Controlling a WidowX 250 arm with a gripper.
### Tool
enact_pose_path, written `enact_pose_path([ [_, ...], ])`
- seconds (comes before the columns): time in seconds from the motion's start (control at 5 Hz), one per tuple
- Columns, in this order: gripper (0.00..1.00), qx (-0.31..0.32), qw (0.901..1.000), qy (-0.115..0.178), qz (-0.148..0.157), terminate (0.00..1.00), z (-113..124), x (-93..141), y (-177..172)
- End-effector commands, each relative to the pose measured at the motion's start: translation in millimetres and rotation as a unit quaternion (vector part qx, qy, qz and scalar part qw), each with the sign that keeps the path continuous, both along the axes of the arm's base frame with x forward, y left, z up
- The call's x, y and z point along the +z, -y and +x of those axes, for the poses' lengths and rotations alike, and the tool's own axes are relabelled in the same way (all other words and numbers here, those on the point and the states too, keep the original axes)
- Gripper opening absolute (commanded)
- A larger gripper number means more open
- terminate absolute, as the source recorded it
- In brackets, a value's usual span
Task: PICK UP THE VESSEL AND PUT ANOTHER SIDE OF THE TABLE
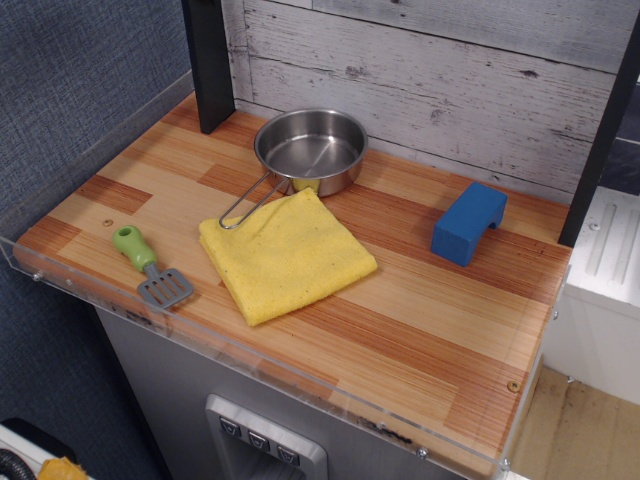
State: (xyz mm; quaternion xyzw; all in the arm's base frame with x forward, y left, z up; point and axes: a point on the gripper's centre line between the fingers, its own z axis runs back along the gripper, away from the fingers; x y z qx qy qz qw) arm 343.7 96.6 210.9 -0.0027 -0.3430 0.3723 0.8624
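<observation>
The vessel (310, 150) is a shallow shiny steel pan that sits upright near the back of the wooden table (440, 310), left of the middle. Its thin wire loop handle (247, 202) points to the front left, and its tip rests by the corner of the yellow cloth (285, 253). The pan is empty. The gripper is out of view; no part of the arm shows above the table.
A folded yellow cloth lies in front of the pan and touches its rim. A green-handled grey spatula (150, 268) lies at the front left. A blue block (468, 222) stands at the right. A black post (208, 62) stands at the back left. A clear acrylic rim (250, 355) edges the front.
</observation>
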Motion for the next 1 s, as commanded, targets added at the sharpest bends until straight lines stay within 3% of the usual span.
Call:
enact_pose_path([
  [0.0, 1.00, -0.045, 0.9987, -0.020, 0.009, 0.00, -38.5, -5.6, 17.0],
  [0.2, 1.00, -0.052, 0.9971, -0.053, 0.012, 0.00, -36.0, -32.6, 19.3],
  [0.6, 1.00, -0.063, 0.9953, -0.072, 0.016, 0.00, -29.0, -51.5, 25.9],
  [0.8, 1.00, -0.073, 0.9959, -0.048, 0.023, 1.00, -30.9, -44.0, 26.6],
])
